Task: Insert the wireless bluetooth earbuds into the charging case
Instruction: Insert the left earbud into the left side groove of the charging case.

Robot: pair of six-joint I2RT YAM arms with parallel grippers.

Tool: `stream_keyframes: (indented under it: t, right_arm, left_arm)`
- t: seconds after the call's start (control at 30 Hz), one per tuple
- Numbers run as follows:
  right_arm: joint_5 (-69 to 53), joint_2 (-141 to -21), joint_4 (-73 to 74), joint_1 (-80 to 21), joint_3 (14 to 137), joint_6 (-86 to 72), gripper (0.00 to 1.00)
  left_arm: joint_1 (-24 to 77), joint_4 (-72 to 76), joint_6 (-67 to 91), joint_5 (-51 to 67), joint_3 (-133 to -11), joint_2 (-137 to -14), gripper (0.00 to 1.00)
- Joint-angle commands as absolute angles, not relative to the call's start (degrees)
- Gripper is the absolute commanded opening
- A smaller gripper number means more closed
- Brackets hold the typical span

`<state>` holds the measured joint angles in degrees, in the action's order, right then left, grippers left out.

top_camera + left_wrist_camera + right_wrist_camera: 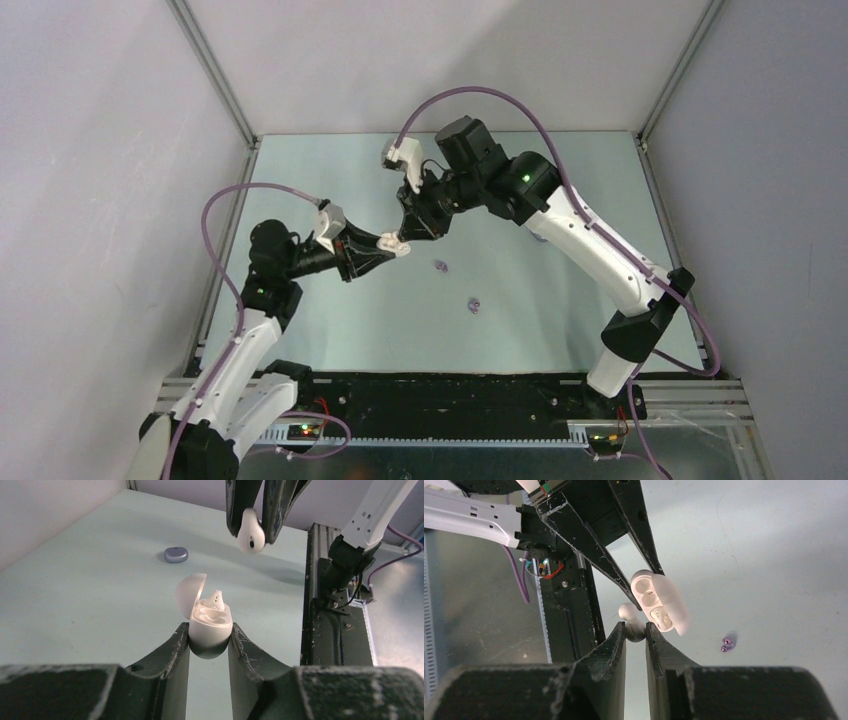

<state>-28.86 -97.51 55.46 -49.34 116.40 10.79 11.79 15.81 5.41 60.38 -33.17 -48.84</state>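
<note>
My left gripper (210, 636) is shut on the base of a white charging case (211, 625) and holds it above the table with its lid open. One white earbud (216, 600) sits in a slot of the case. My right gripper (636, 629) is shut on a second white earbud (633, 628) and holds it just above and beside the open case (659, 602). In the top view the two grippers meet at mid-table, left (392, 246) and right (408, 232). Two purple earbuds (440, 266) (474, 305) lie loose on the table.
A closed purple case (176, 554) lies on the table beyond the white case. One purple earbud (727, 644) shows to the right of my right fingers. A black rail (450, 395) runs along the near table edge.
</note>
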Motion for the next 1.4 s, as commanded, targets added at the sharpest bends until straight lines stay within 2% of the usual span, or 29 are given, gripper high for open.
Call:
stream_keyframes:
  t: [0.0,0.27,0.8,1.37]
  right_arm:
    - [-25.33,-97.29,54.68,-51.96,118.47,12.71,0.0]
    - [-22.45,-98.54,53.59,-53.9,118.59,12.76,0.0]
    - [-20.69,-99.03,51.9,-54.31,117.86,11.22,0.0]
    - [-19.64,-100.22,50.44,-54.96,118.81,9.16,0.0]
  left_arm:
    - [12.23,12.8,-0.78,62.19,-36.19,-46.76,0.0]
    - [12.23,12.12,0.34,62.91,-36.43,-44.53,0.0]
    - [12.29,20.86,10.5,62.34,-36.33,-45.35,0.0]
    - [12.33,20.48,9.76,62.66,-36.38,-45.53,0.0]
